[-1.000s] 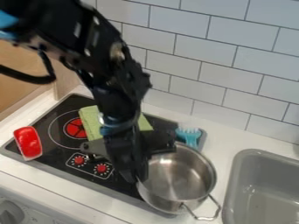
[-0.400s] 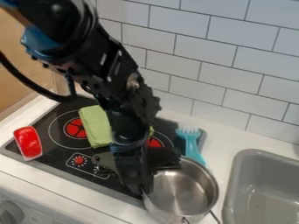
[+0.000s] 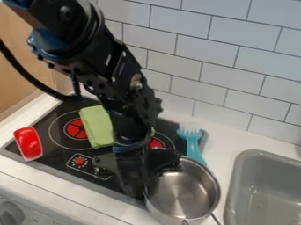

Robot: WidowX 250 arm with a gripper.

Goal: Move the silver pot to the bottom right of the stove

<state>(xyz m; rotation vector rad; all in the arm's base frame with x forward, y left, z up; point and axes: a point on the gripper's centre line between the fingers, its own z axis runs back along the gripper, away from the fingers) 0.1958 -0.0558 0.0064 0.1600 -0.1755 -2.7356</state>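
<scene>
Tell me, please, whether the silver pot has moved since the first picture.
Yes, the silver pot has shifted slightly toward the bottom of the view, away from the tiled wall, leaving more of the blue brush showing.

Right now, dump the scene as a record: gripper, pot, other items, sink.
gripper: black gripper, at the pot's left rim
pot: silver pot, upright, at the right front corner of the stove
cloth: green cloth, on the stove, beside the left red burner
brush: blue brush, at the stove's right rear, just behind the pot
red_item: red object, at the stove's left edge
sink: gray sink, right of the pot
</scene>
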